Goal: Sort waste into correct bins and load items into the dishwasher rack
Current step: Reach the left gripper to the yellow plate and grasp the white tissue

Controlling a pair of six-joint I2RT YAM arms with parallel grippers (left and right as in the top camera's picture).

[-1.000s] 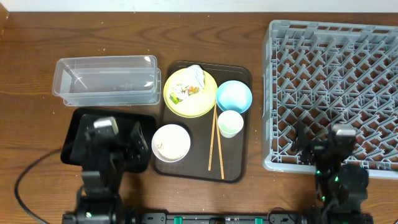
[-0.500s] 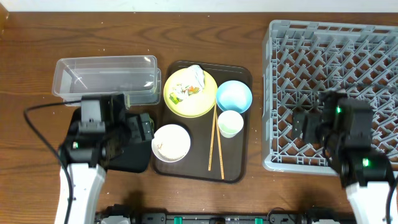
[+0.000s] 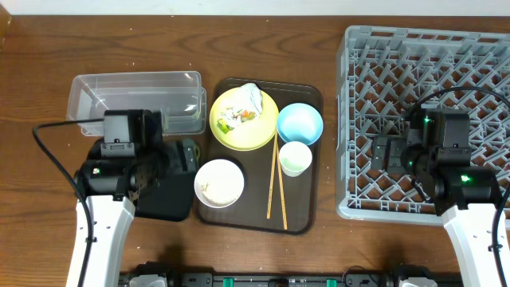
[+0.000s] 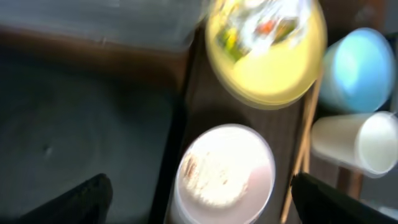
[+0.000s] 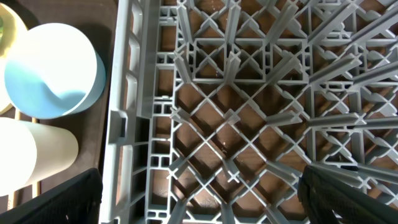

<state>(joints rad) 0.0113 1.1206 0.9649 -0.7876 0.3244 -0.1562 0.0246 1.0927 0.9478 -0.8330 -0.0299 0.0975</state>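
On the yellow plate (image 3: 247, 131) lie a crumpled white napkin (image 3: 252, 97) and some vegetable scraps (image 3: 232, 120). The white-pinkish bowl (image 3: 219, 183) holds rice scraps (image 4: 214, 180). The blue bowl (image 3: 300, 123), pale cup (image 3: 295, 158) and chopsticks (image 3: 273, 179) sit nearby. My left gripper (image 3: 187, 155) is open and empty over the black tray (image 3: 171, 201), just left of the white bowl (image 4: 224, 171). My right gripper (image 3: 382, 151) is open and empty over the front left of the grey rack (image 3: 430, 80). The clear tub (image 3: 135, 100) is empty.
The dishes stand on a dark brown serving tray (image 3: 299, 209) between the bins and the rack. The left arm covers much of the black tray. The right wrist view shows the rack's left wall (image 5: 127, 124), with the blue bowl (image 5: 53, 78) and cup (image 5: 34, 152) beyond it.
Both arms have come forward from the table's near edge. The left gripper now hangs over the black tray's right side. The right one now hangs over the rack's front left.
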